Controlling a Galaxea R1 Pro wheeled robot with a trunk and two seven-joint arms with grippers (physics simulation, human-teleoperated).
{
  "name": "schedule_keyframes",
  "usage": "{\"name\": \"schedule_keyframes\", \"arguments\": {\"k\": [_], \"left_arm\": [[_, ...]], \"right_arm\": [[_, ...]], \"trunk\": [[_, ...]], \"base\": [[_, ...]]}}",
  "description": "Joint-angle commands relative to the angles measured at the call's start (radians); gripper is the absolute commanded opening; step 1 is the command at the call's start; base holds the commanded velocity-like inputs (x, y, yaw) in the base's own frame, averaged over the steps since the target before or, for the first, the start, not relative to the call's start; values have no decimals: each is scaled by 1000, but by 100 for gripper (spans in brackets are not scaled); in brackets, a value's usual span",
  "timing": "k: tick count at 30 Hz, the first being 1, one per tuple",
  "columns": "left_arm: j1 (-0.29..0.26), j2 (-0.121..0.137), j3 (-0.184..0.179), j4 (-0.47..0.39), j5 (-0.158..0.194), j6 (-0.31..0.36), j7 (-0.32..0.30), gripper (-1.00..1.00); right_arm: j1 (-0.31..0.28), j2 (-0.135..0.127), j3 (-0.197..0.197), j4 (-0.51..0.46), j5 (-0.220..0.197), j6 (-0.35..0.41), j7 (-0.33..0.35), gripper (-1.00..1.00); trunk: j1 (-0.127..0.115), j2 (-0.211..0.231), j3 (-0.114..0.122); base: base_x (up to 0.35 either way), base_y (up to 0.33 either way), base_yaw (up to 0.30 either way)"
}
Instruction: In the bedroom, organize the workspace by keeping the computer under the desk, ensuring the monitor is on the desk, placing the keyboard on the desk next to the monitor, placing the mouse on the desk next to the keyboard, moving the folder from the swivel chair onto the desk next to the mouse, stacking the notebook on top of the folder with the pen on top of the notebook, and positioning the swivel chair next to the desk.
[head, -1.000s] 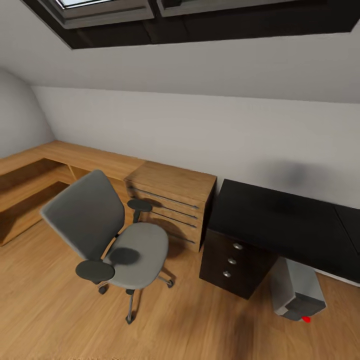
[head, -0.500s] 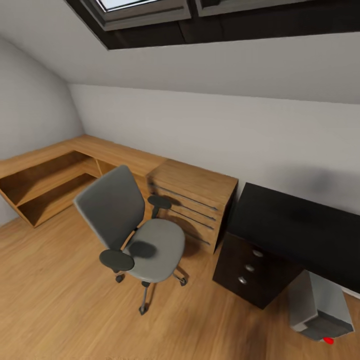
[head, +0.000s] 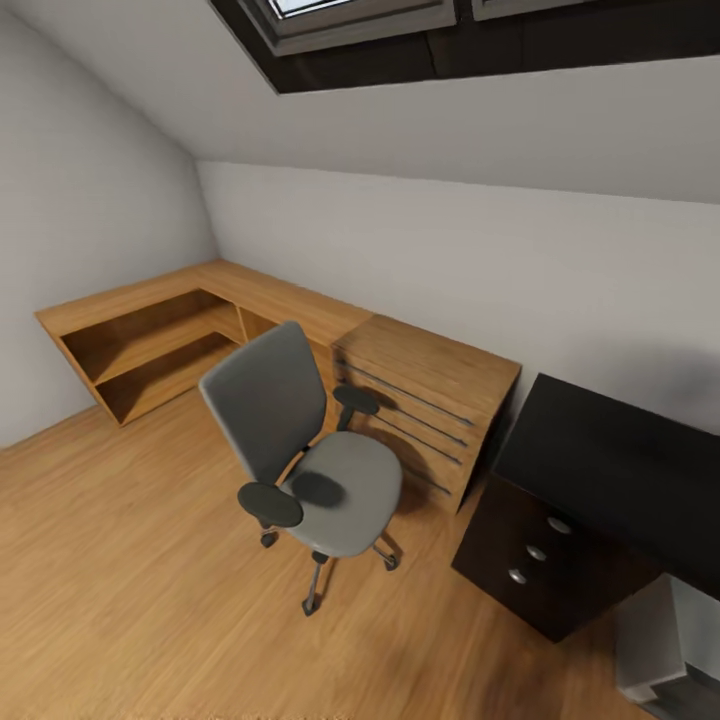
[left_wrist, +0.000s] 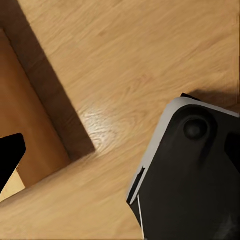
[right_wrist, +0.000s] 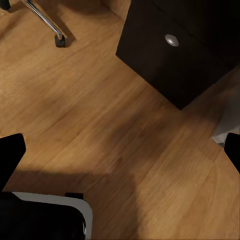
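Right gripper (right_wrist: 120, 150): fingers spread wide over bare floor (head: 120, 600), nothing between them, so released and empty. Left gripper (left_wrist: 120, 160): you see one black fingertip (left_wrist: 7, 160) at the frame's left edge; the other side falls against the robot's dark base (left_wrist: 190, 180), so its state cannot be told. Change over the last second: the whole head picture has slid right, so your camera has swung left and the furniture has not moved. The low wooden shelf (head: 150, 340) now fills the left middle. The desk (head: 620, 450) is pushed to the right edge, and the part of its black top in view is bare. The wooden chest of drawers (head: 430, 400) sits at centre right, just beside the desk's drawer unit (head: 530, 560). The swivel chair (head: 320, 470) is at centre, in front of the chest and apart from the desk; its seat is bare, no folder on it. The computer (head: 665, 640) is cut off at the lower right corner, beneath the desk top. Judgement: computer step looks met; the chair is not yet beside the desk, and turning left takes your view off the desk.
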Motion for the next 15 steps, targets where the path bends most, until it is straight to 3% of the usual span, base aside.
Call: {"name": "schedule_keyframes", "arguments": {"k": [1, 3, 7, 8, 12, 13, 15], "left_arm": [[0, -1, -13, 5, 5, -38, -7, 100], [0, -1, -21, 6, 5, -47, -11, 100], [1, -4, -77, 9, 6, -62, -13, 100], [0, -5, -106, 39, 9, -105, -10, 100], [0, -6, -115, 122, 9, -189, -11, 100], [0, -6, -118, 214, 11, -287, -13, 100], [1, -7, -119, 267, 11, -338, -14, 100]], "right_arm": [[3, 1, 9, 2, 2, -3, -4, 100], [4, 1, 9, 2, 3, -3, -5, 100], [6, 0, 9, 2, 5, -3, -4, 100], [6, 0, 9, 2, 6, -3, -3, 100], [7, -1, 10, 2, 6, -3, -2, 100], [17, -1, 10, 2, 5, -3, -3, 100], [23, -1, 10, 2, 5, -3, -3, 100]], "trunk": [[1, -2, -2], [1, -2, -4], [1, -2, -8], [1, -2, -8], [1, -2, -12], [1, -2, -13], [1, -2, -14]], "base": [[0, 0, 251], [0, 0, 251], [0, 0, 250], [0, 0, 248], [0, 0, 248], [0, 0, 248], [0, 0, 248]]}}
